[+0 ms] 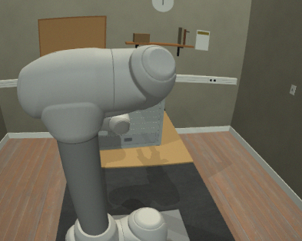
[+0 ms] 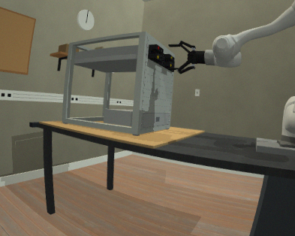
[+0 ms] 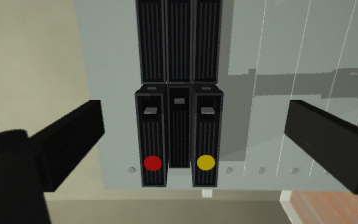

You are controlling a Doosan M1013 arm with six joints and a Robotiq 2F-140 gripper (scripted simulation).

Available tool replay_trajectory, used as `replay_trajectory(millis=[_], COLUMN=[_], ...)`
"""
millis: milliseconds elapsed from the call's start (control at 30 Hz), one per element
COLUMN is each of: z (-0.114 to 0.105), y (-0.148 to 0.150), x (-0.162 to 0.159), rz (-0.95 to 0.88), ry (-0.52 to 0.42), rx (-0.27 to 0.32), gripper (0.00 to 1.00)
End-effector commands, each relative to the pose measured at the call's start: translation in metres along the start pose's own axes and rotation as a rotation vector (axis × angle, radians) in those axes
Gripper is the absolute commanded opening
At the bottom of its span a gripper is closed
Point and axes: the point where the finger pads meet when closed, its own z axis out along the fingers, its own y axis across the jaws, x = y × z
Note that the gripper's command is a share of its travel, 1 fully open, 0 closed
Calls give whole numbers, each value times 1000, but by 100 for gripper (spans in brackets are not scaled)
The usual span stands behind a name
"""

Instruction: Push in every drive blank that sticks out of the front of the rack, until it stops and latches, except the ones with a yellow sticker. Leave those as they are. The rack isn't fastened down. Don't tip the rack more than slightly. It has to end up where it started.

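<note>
The grey rack (image 2: 121, 84) stands on a wooden board (image 2: 140, 135) on the table. A row of black drive blanks (image 2: 161, 56) sits at the top of its front. In the wrist view, a blank with a red sticker (image 3: 152, 142) and a blank with a yellow sticker (image 3: 206, 142) both stick out. The blank between them (image 3: 179, 127) sits deeper. Three more blanks (image 3: 178, 40) lie beyond them and look flush. My gripper (image 3: 194, 116) is open and empty, a short way in front of these blanks, its fingers wide on either side. It also shows in the side view (image 2: 182, 56). In the top view my arm hides most of the rack (image 1: 145, 124).
The rack's front panel (image 3: 290, 75) is plain grey beside the blanks. The wooden board ends just in front of the rack, and the dark table top (image 2: 223, 148) runs on to my base. A wall shelf (image 1: 159, 43) hangs behind.
</note>
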Motion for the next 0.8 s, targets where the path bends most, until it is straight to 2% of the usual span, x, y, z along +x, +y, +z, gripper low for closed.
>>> replay_trajectory(millis=[0, 267, 767], z=[1, 1, 1], y=[-1, -1, -1], x=[-17, -49, -69], rz=[0, 0, 0], ry=[5, 5, 5], rx=[2, 2, 2], gripper=[100, 100, 100])
